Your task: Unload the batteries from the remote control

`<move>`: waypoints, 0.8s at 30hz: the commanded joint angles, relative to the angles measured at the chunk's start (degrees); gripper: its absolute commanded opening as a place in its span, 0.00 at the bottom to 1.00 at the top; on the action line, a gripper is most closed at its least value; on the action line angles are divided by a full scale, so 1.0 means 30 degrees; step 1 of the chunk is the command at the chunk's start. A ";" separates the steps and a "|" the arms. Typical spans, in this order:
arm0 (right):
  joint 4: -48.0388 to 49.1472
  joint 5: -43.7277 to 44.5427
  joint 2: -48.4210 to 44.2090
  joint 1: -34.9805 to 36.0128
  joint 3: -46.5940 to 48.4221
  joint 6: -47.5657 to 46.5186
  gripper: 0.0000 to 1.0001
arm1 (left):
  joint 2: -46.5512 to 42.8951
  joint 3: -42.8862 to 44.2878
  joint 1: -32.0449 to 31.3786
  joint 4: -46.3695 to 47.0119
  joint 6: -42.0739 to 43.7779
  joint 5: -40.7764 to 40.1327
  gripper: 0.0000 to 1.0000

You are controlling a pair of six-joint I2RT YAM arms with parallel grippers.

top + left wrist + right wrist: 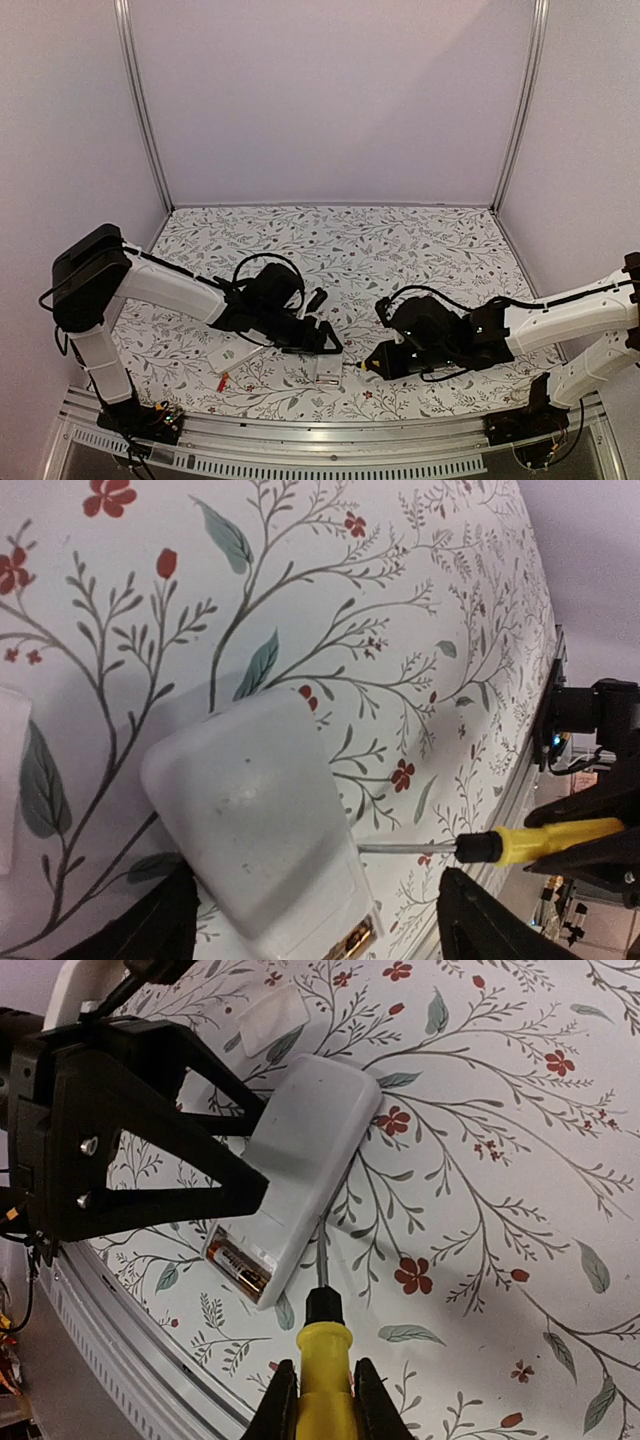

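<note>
The white remote (310, 1140) lies face down on the floral mat, its battery bay open at the near end. One red-orange battery (237, 1263) with gold ends sits in the bay and also shows in the left wrist view (355, 942). Another battery (222, 381) lies loose on the mat at the front left. My left gripper (315, 880) is open, its fingers (150, 1150) standing either side of the remote (250, 820). My right gripper (322, 1375) is shut on the yellow-handled screwdriver (325, 1345). The screwdriver's shaft tip rests against the remote's right edge.
A flat white piece (235, 357), like a battery cover, lies on the mat left of the remote (328, 370). The metal rail (330, 452) runs along the table's near edge.
</note>
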 commanded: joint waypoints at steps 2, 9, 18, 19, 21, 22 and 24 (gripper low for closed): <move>0.1790 -0.1367 0.0111 0.0258 0.0440 -0.1143 0.00 | 0.0850 0.0942 0.0205 0.1206 0.1500 0.1003 0.82; 0.0501 -0.0108 -0.1073 0.0265 0.0389 -0.0473 0.00 | -0.0339 0.0903 0.0264 -0.1021 0.3958 -0.1621 0.82; 0.0934 -0.0646 -0.1560 -0.0056 0.0867 -0.0421 0.00 | -0.3938 -0.2085 -0.0316 -0.1787 0.6872 -0.4261 0.84; 0.1001 -0.0900 -0.1355 -0.0170 0.0919 -0.0445 0.00 | -0.4182 -0.2331 -0.0660 -0.1534 0.7068 -0.4499 0.84; 0.1139 -0.1427 -0.1068 -0.0342 0.1071 -0.0645 0.00 | -0.4611 -0.3100 -0.1433 -0.0666 0.7408 -0.5238 0.84; 0.1210 -0.1664 -0.0898 -0.0463 0.1192 -0.0796 0.00 | -0.4797 -0.3418 -0.1781 -0.0343 0.7498 -0.5669 0.84; 0.1286 -0.1906 -0.0683 -0.0685 0.1393 -0.1159 0.00 | -0.5175 -0.3987 -0.2229 0.0059 0.7427 -0.6374 0.84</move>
